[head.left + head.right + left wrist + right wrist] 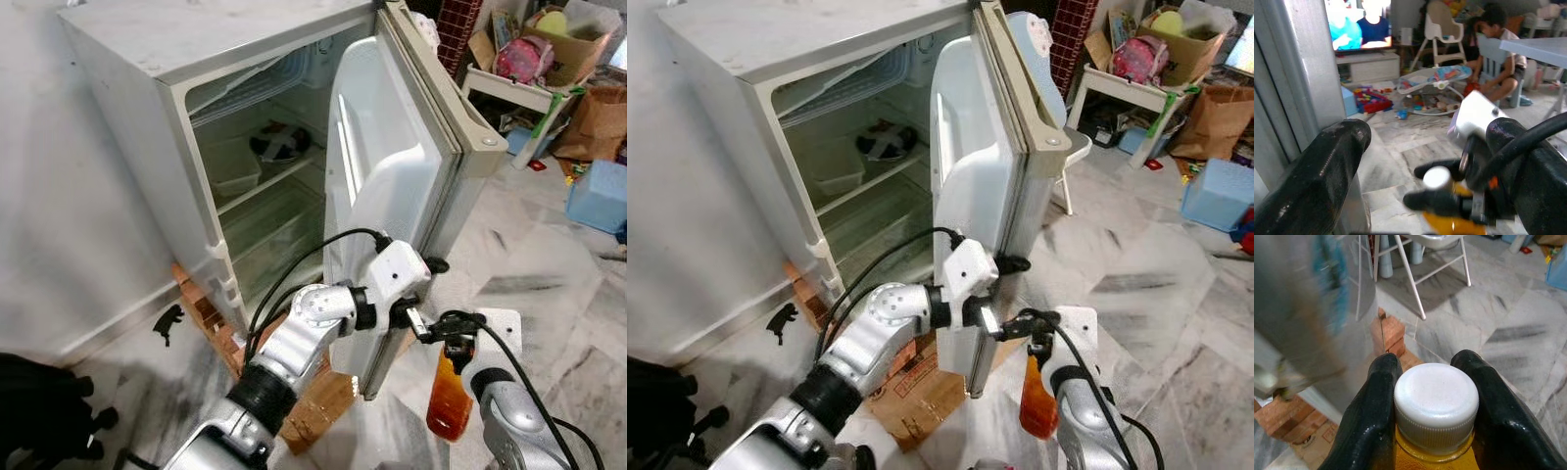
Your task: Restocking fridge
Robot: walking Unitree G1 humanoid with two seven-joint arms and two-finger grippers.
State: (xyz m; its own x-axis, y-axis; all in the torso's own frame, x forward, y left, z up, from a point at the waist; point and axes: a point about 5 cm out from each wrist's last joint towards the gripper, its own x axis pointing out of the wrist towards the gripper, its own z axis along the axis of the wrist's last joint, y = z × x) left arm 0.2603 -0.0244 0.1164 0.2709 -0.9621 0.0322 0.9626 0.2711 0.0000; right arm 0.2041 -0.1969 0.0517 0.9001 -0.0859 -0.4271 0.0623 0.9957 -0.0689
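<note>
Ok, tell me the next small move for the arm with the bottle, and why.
Probably swing the fridge door wider with the left gripper at its edge. The right gripper is shut on the orange bottle by its white cap, low and outside the half-open door, which stands between it and the fridge shelves.

No lettering can be read; the dark print on the cardboard box [921,387] under the fridge [823,147] is too blurred.
</note>
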